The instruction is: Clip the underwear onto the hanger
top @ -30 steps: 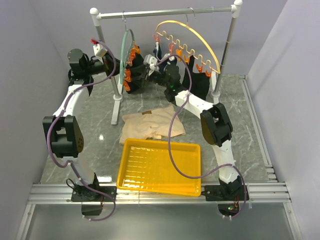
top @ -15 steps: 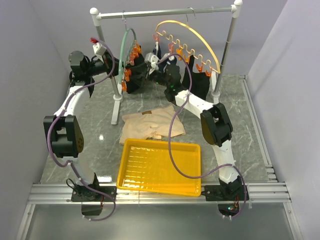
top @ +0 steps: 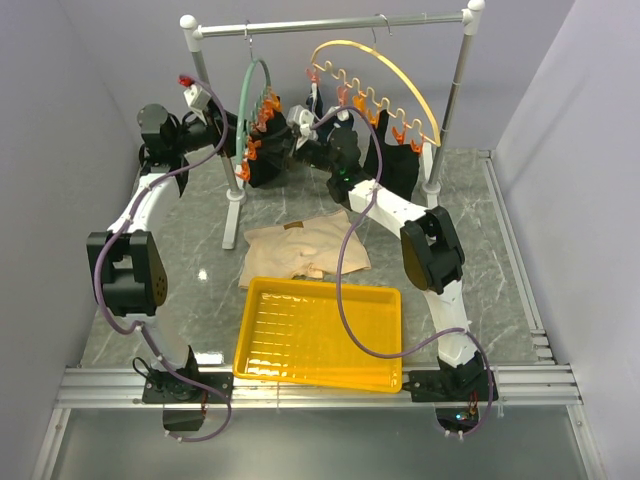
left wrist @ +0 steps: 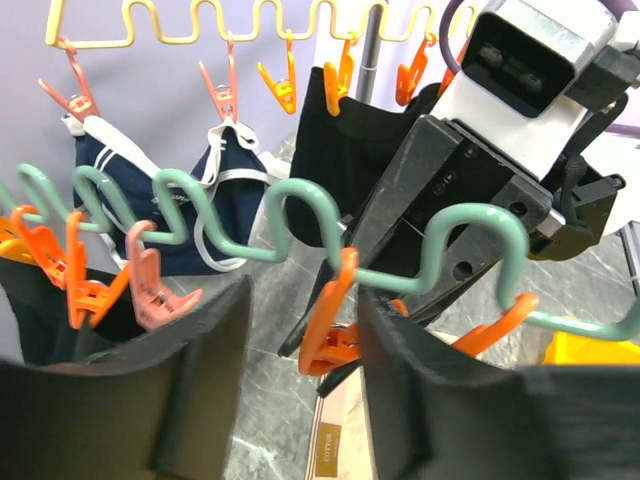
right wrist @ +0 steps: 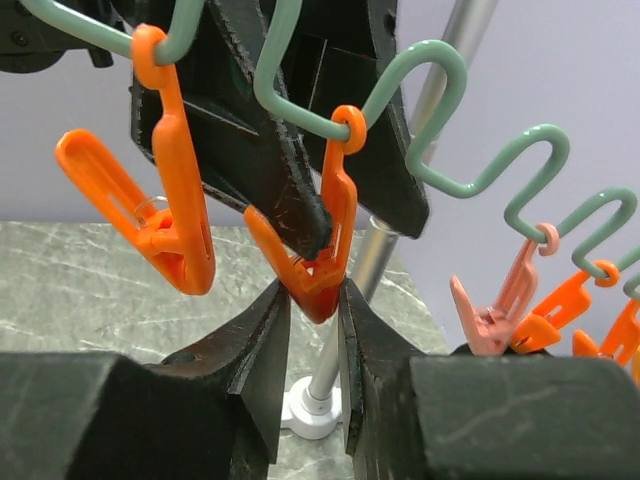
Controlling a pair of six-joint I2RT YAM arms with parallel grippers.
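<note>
Over the last second our left tool (top: 243,150) has hardly moved in the overhead frame, and it still sits right against the hanger (top: 247,95), near the lower end of its green arc. The right tool (right wrist: 312,290) has barely shifted and has just closed on the lower tip of one orange clip (right wrist: 335,200), in the centre of its own wrist view. In the left wrist view our left fingers (left wrist: 200,400) stand apart, released. The green wire and what looks like that same clip hang in the gap between them.

The underwear (top: 305,245) has not moved. It lies flat on the surface (top: 200,250) in the middle of the overhead frame, just above the yellow tray (top: 320,335), well apart from both tools.

We judge that the change concerns the clip alone. Both arms now meet at the hanger, one pinching and the other just opened, while nothing holds the cloth. The clipping is not yet begun, and one arm will likely have to go down for the garment first
</note>
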